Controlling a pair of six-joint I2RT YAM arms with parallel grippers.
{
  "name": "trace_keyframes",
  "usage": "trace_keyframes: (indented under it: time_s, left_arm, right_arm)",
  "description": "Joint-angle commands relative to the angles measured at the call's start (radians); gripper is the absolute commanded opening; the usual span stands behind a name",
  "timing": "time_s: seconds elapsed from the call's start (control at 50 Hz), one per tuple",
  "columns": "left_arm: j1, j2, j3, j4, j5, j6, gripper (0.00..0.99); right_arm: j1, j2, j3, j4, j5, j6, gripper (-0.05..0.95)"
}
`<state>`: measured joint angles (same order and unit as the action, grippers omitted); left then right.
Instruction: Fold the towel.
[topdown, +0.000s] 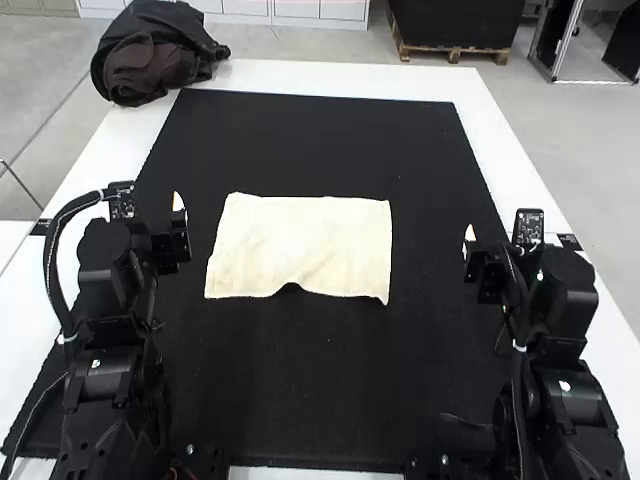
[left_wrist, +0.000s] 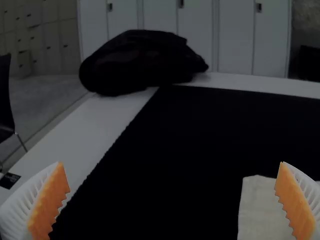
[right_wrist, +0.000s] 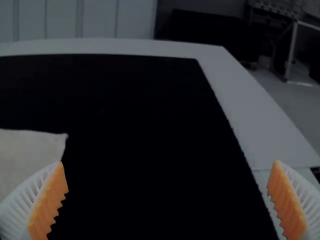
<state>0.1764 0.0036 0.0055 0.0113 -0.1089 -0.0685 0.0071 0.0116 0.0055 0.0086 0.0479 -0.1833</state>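
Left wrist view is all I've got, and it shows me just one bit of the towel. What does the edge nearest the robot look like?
Observer: In the high view, the near edge of the towel bows inward around its middle.
Operator: And the robot's other hand, is it holding anything?
Observer: No, the right gripper is open, with nothing between its fingers.

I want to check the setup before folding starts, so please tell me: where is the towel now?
In the high view, the towel lies on the black mat, between the two grippers, nearer the left one.
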Motion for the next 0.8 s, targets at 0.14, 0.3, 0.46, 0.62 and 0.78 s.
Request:
trace_keyframes:
  time_s: [0.14, 0.3, 0.46, 0.62, 0.78]
  left_arm:
    - [0.002, -0.007, -0.006, 0.006, -0.009, -0.005, 0.967]
    - [-0.002, -0.007, -0.006, 0.006, -0.009, -0.005, 0.967]
    - [0.002, -0.007, -0.006, 0.006, -0.009, -0.005, 0.967]
    - [0.002, -0.007, -0.006, 0.006, -0.009, -0.005, 0.967]
    - [-0.002, -0.008, -0.006, 0.004, -0.009, -0.005, 0.967]
  right_arm:
    - [-0.009, -0.010, -0.006, 0.002, -0.011, 0.008, 0.92]
    - [-0.009, -0.010, -0.006, 0.002, -0.011, 0.008, 0.92]
    - [-0.007, -0.010, -0.006, 0.004, -0.014, 0.011, 0.92]
    - [-0.009, -0.010, -0.006, 0.002, -0.017, 0.016, 0.92]
    - [-0.009, -0.010, -0.006, -0.007, -0.057, 0.018, 0.92]
